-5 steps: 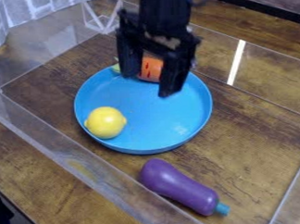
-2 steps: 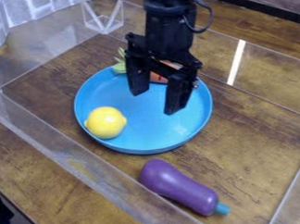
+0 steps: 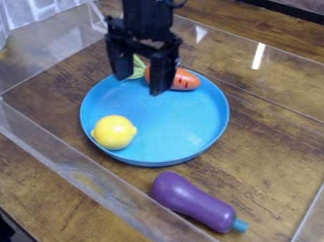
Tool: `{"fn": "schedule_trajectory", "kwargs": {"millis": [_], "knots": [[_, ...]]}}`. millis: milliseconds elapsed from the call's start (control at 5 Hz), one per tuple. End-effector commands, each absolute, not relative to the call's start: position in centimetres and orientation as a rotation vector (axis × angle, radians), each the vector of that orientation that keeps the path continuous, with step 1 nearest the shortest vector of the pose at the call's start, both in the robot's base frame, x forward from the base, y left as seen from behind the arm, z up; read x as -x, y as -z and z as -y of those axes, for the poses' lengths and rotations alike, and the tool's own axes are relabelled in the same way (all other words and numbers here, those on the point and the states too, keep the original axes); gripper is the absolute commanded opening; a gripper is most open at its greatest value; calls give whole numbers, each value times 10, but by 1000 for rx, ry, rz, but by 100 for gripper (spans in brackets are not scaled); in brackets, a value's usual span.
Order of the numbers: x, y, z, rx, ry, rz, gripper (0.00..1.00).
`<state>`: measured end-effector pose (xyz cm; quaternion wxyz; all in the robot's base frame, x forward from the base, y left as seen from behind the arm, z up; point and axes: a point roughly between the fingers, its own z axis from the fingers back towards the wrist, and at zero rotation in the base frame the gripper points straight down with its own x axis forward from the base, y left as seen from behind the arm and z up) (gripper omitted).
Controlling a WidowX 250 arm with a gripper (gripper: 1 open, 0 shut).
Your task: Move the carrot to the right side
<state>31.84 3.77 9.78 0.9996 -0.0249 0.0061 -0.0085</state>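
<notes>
Carrot past my fingertips, jaws apart

My gripper (image 3: 153, 81): jaws apart, nothing between them that I can see. Carrot (image 3: 177, 79) sits just beyond my fingertips, at the plate's (image 3: 171, 139) far rim, partly behind one finger; whether I touch it, can't tell. Looks like a toy: probably light, stiff, smooth, a bit slippery, not fragile. Tapered, so a pinch near the tip could squirt off. Best hold: across the thick orange middle, not the leafy top (image 3: 133, 70).
</notes>
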Motion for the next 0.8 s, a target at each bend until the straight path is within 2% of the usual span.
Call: {"fn": "schedule_trajectory", "kwargs": {"millis": [0, 600], "knots": [[-333, -136, -28, 47, 39, 99, 100], [-349, -119, -27, 51, 39, 113, 100]]}}
